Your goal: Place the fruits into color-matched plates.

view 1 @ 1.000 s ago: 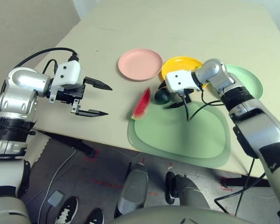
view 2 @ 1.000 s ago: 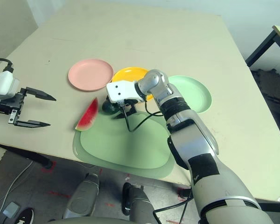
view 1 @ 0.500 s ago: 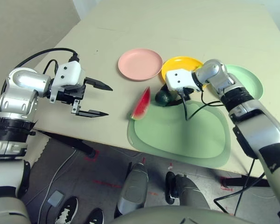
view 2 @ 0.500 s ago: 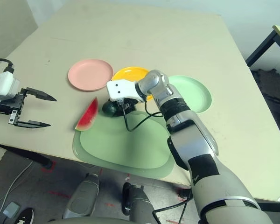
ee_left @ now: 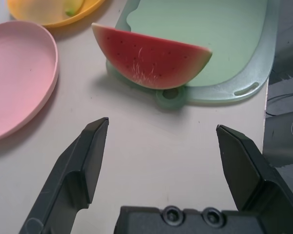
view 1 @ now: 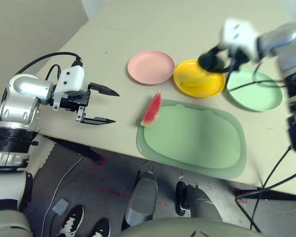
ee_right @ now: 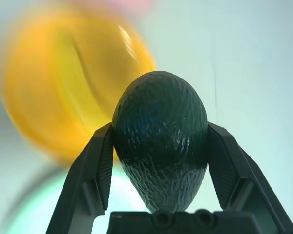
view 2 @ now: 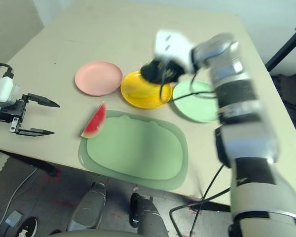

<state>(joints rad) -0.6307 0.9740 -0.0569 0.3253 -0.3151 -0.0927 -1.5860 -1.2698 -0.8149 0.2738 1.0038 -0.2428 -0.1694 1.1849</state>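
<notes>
My right gripper (view 1: pixel 213 61) is shut on the dark green avocado (ee_right: pixel 158 139), which it holds in the air over the yellow-orange plate (view 1: pixel 199 79). One black finger (ee_right: pixel 95 170) presses on each side of the avocado. A yellow banana (view 1: pixel 192 83) lies in the yellow-orange plate. The pink plate (view 1: pixel 150 66) is bare. The red watermelon wedge (ee_left: pixel 151 58) stands on the left edge of the pale green mat (view 1: pixel 192 138). My left gripper (view 1: pixel 102 105) hovers open to the left of the wedge, apart from it.
The three plates stand in a row behind the mat, pink on the left and mint green on the right. The table's front edge runs just below my left gripper and the mat. Black cables hang from my right wrist over the green plate.
My right gripper has shut on the avocado at the mat's back edge and lifted it up and to the right, above the plates. The left arm has not moved.
</notes>
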